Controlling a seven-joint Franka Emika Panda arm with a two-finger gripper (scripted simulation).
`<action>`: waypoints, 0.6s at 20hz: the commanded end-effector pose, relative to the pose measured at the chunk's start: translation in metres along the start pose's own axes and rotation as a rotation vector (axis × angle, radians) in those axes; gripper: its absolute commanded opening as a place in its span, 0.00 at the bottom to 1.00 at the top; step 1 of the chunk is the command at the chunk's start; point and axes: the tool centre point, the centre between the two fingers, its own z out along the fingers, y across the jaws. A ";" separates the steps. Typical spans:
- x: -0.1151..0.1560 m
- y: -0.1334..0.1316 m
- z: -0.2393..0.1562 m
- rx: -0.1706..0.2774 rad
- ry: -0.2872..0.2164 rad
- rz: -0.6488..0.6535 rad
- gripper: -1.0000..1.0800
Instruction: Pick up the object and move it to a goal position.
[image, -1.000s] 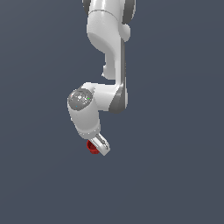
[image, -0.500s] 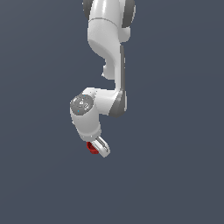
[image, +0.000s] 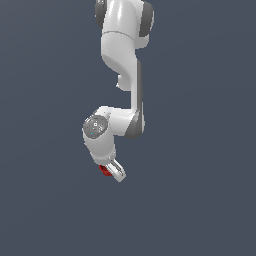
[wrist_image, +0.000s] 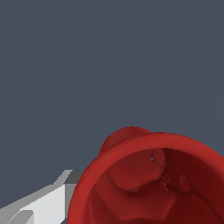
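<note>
The red bucket (image: 104, 170) shows as a small red patch at the tip of my white gripper (image: 115, 173), at the low end of the arm in the exterior view. In the wrist view the red bucket (wrist_image: 148, 183) is very close, with its open mouth and rim toward the camera. One white finger (wrist_image: 41, 204) lies against the outside of its wall. The other finger is hidden. The gripper is coming down around the bucket and does not carry it yet.
The white arm (image: 122, 65) hangs down from the top of the exterior view. Behind it there is only a plain dark grey background, with no other objects or edges in view.
The arm's wrist has dropped a little, and the gripper has moved slightly down, while the red bucket has stayed in place. The bucket stays at the fingertips.
</note>
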 end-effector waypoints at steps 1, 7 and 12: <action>0.001 0.000 0.000 0.000 0.001 0.000 0.00; 0.001 0.000 0.000 0.000 0.001 0.000 0.00; -0.001 -0.001 -0.001 0.000 0.000 0.000 0.00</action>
